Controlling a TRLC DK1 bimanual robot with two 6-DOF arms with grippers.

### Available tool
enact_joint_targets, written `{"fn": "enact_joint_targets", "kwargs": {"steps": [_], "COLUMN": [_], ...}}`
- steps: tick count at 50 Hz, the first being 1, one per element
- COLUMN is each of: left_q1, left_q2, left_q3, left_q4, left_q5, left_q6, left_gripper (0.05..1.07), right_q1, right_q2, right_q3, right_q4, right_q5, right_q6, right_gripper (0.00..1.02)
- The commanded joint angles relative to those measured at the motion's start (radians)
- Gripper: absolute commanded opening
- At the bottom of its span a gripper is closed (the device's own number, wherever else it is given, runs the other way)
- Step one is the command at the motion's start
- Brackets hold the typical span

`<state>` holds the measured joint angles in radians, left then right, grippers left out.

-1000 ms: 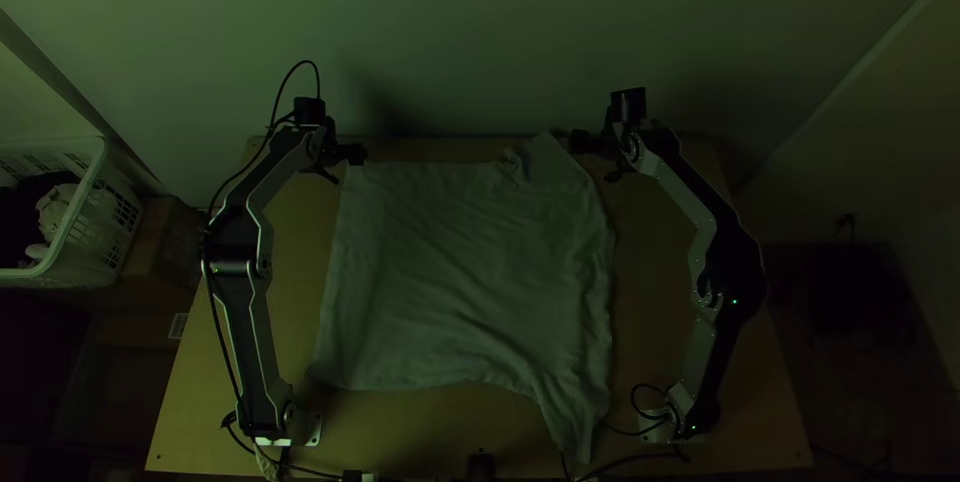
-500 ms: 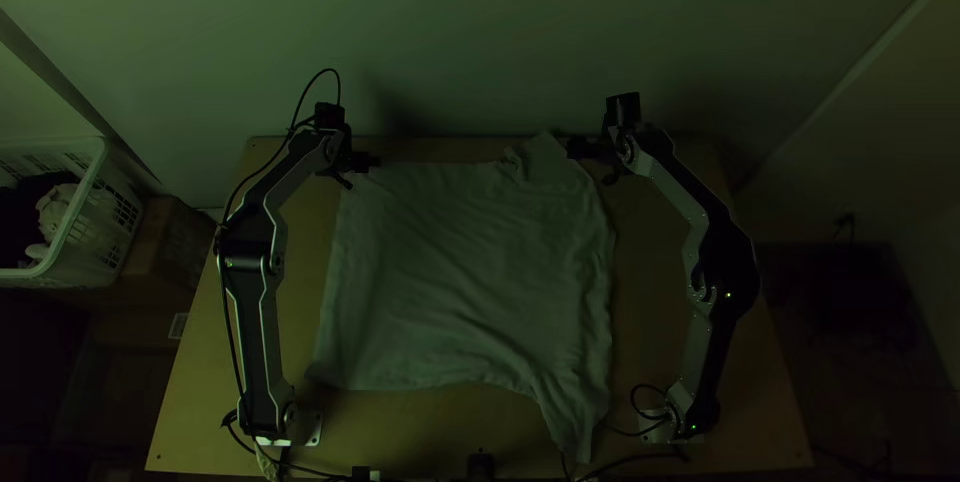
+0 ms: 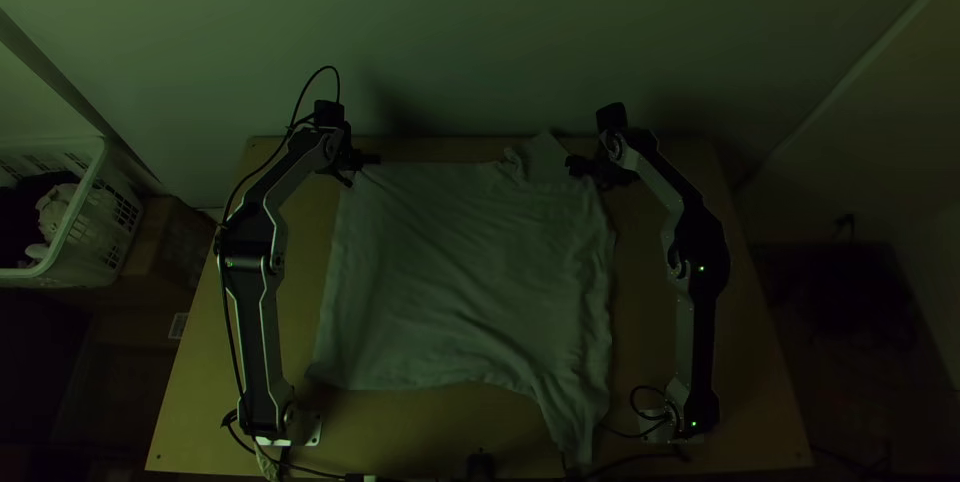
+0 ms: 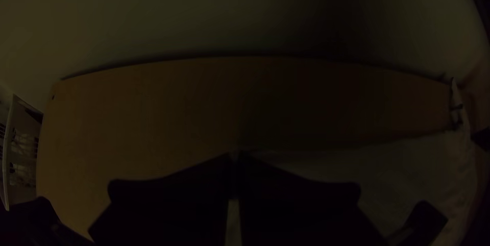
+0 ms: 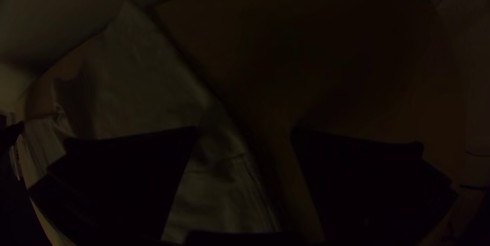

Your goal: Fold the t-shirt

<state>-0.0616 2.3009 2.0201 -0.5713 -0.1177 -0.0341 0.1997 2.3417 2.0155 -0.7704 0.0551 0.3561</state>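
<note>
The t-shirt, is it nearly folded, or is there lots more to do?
Lots more. Done: the t-shirt lies mostly flat on the table. In hand: the left gripper has its fingers together at the shirt's far left corner, maybe pinching it; the right gripper is open at the far right edge. To do: probably all the big folds, as the body is spread wide.

In the top view, a white basket (image 3: 100,234) holds crumpled items (image 3: 54,210) beside a brown box (image 3: 165,242).
</note>
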Motion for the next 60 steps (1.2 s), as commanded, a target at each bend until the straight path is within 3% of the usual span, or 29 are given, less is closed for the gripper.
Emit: {"fn": "enact_joint_targets", "kwargs": {"steps": [1, 6, 13, 19, 25, 31, 60], "left_q1": [0.003, 0.002, 0.002, 0.002, 0.003, 0.003, 0.025], "left_q2": [-0.046, -0.055, -0.064, -0.067, -0.070, -0.074, -0.132], "left_q3": [0.023, 0.020, 0.017, 0.012, 0.009, 0.009, 0.006], "left_q4": [-0.018, -0.018, -0.019, -0.019, -0.025, -0.025, -0.015], "left_q5": [-0.011, -0.011, -0.011, -0.011, -0.011, -0.011, -0.011], "left_q6": [-0.012, -0.009, -0.010, -0.010, -0.013, -0.015, -0.021], "left_gripper": [0.08, 0.08, 0.08, 0.08, 0.08, 0.08, 0.08], "right_q1": [-0.006, -0.003, 0.007, 0.018, 0.030, 0.046, -0.022], "right_q2": [0.042, 0.067, 0.107, 0.140, 0.162, 0.165, 0.077], "right_q3": [0.052, 0.083, 0.126, 0.173, 0.206, 0.209, 0.200], "right_q4": [-0.006, -0.006, -0.006, -0.006, -0.006, -0.006, -0.061], "right_q5": [-0.005, -0.005, -0.005, -0.005, -0.005, -0.003, 0.014], "right_q6": [0.020, 0.020, 0.018, 0.012, 0.011, -0.016, -0.019], "right_gripper": [0.70, 0.63, 0.63, 0.39, 0.36, 0.02, 0.02]}}
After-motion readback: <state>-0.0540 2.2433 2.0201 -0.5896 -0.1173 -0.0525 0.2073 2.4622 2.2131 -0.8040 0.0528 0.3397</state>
